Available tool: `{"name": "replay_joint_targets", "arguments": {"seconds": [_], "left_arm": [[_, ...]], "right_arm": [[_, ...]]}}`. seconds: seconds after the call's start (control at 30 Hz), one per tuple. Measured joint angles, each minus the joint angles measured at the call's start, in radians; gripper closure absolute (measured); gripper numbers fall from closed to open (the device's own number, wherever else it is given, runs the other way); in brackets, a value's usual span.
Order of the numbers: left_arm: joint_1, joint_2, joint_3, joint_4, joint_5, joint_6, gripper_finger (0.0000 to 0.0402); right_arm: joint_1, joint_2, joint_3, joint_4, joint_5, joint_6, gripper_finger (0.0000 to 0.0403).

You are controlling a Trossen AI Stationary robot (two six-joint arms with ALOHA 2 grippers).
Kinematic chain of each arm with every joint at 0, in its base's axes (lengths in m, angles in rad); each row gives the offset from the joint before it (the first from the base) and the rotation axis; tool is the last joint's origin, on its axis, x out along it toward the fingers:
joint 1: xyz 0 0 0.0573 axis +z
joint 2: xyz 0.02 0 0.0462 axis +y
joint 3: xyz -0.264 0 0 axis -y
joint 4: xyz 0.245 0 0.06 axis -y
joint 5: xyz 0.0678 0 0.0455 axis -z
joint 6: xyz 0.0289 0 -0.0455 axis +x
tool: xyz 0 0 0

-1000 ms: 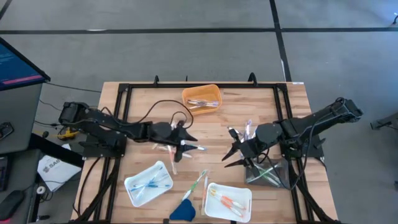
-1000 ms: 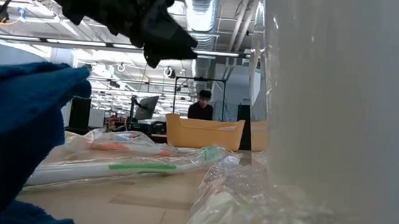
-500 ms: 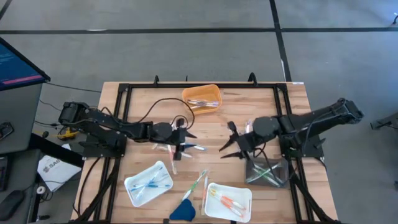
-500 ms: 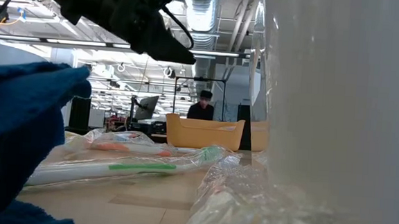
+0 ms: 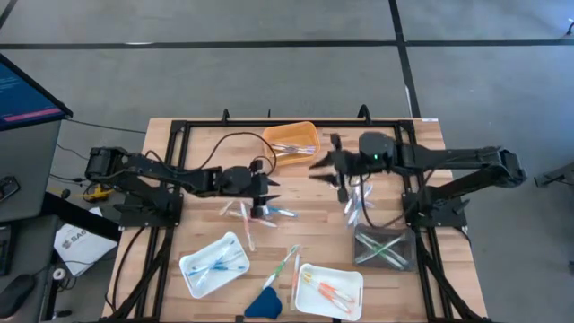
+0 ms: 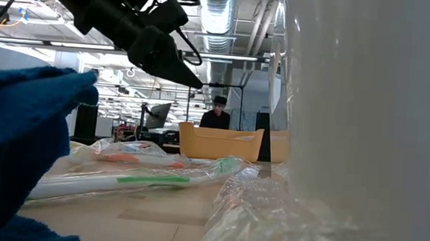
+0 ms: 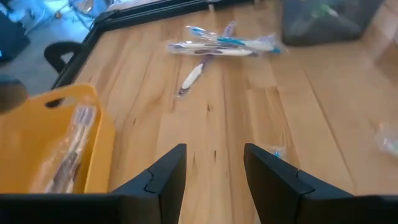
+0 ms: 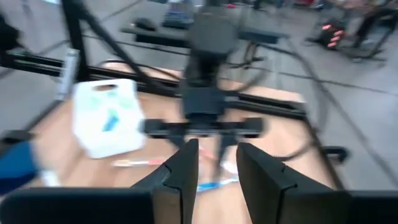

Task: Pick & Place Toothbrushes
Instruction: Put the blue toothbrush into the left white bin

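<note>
The left jaws (image 5: pixel 267 190) stand open with nothing between them, hanging above the middle of the worktop (image 5: pixel 421 152) and pointing toward the right arm. In the left wrist view the two dark fingers (image 7: pixel 168 175) frame only bare wood; a small cluster of wrapped toothbrushes (image 7: pixel 221 43) lies well ahead of them, and an orange bin (image 7: pixel 46 149) with more wrapped brushes sits off to one side. From above, a few loose toothbrushes (image 5: pixel 240 215) lie on the wood just beside and below these jaws, not touching them.

The right jaws (image 5: pixel 323 168) hover beside the orange bin (image 5: pixel 291 139) at the far edge. Their fingers (image 8: pixel 177 177) stand apart with a narrow gap, and nothing is pinched there. More toothbrushes (image 5: pixel 359 199) lie on the wood near the right arm's wrist.

Nearer the front, a white tray (image 5: pixel 215 263) holds blue brushes, another white tray (image 5: pixel 330 289) holds orange ones, and a dark clear bin (image 5: pixel 386 249) holds green ones. A green-and-white brush (image 5: pixel 285 265) lies between the white trays, next to a dark-blue wedge (image 5: pixel 263 303).
</note>
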Motion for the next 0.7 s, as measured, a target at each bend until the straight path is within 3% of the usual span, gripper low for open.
{"name": "replay_joint_targets", "arguments": {"seconds": [0.37, 0.7], "left_arm": [[0.039, 0.018, 0.000, -0.010, 0.043, 0.160, 0.0247], [0.079, 0.256, 0.039, -0.014, 0.250, 0.142, 0.0247]], "right_arm": [[-0.294, 0.000, 0.000, 0.061, -0.001, -0.041, 0.0300], [-0.409, 0.000, -0.006, 0.057, -0.001, -0.012, 0.0300]]}}
